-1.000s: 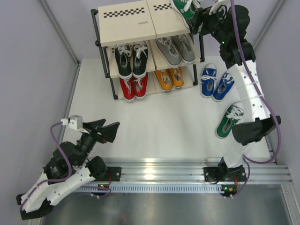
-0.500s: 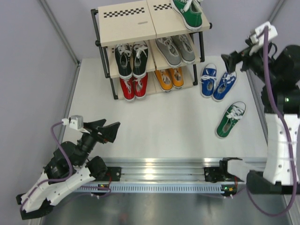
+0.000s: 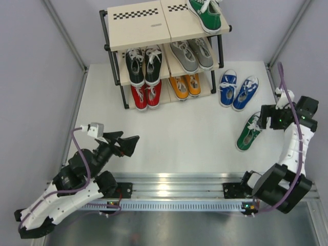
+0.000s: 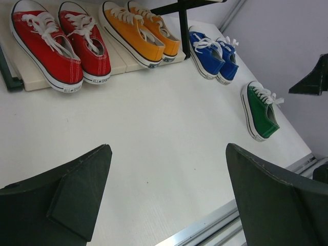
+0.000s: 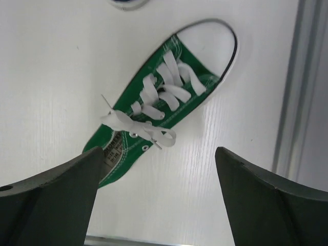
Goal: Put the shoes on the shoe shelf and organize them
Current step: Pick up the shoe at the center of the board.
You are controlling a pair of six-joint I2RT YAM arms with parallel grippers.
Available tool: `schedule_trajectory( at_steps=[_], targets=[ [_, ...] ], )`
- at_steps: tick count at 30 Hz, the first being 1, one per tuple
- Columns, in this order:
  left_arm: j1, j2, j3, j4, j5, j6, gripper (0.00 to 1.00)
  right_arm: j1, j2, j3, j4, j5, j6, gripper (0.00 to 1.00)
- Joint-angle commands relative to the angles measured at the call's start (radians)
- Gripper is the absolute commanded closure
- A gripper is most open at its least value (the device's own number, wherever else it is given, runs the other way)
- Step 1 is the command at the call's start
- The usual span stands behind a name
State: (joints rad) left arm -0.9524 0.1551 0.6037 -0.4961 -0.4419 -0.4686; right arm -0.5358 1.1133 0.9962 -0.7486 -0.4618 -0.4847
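**A:** Which step is in hand?

**B:** The fetching of the second green shoe, it is judged. The left jaws are held wide apart over the bench (image 3: 179, 133) at the near left, with nothing between them. The right jaws are spread too, poised above the green shoe (image 3: 250, 132), which lies on the bench near the right edge. Nothing is gripped.

**A:** What is called for next?

**B:** Probably a descent onto that shoe, with the jaws closed across its sides. A lift to the top tier of the shelf (image 3: 138, 28) would follow, where its mate (image 3: 205, 15) is set at the right end. The blue pair (image 3: 237, 91), just right of the shelf on the bench, would be taken afterwards.

**A:** And the count?

**B:** One shelf of three tiers, and twelve shoes. Nine are shelved:
- the black pair (image 3: 144, 65) and grey pair (image 3: 191, 54) in the middle
- the red pair (image 3: 146, 95) and orange pair (image 3: 185, 85) at the bottom
- one green on top

Three are counted on the bench: two blue and one green.
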Motion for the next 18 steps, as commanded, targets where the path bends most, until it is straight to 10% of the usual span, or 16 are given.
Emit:
schedule_trajectory(
  at_steps=[1, 13, 18],
  targets=[
    [0.001, 0.018, -0.002, 0.004, 0.026, 0.018, 0.02, -0.047, 0.051, -0.059, 0.052, -0.002, -0.035, 0.11],
    [0.001, 0.047, -0.002, 0.005, 0.040, 0.015, 0.02, -0.030, 0.407, -0.068, 0.210, 0.026, -0.006, 0.21],
    [0.001, 0.057, -0.002, 0.008, 0.046, 0.015, 0.02, 0.008, 0.483, -0.070, 0.253, 0.060, -0.023, 0.48]
  ],
)
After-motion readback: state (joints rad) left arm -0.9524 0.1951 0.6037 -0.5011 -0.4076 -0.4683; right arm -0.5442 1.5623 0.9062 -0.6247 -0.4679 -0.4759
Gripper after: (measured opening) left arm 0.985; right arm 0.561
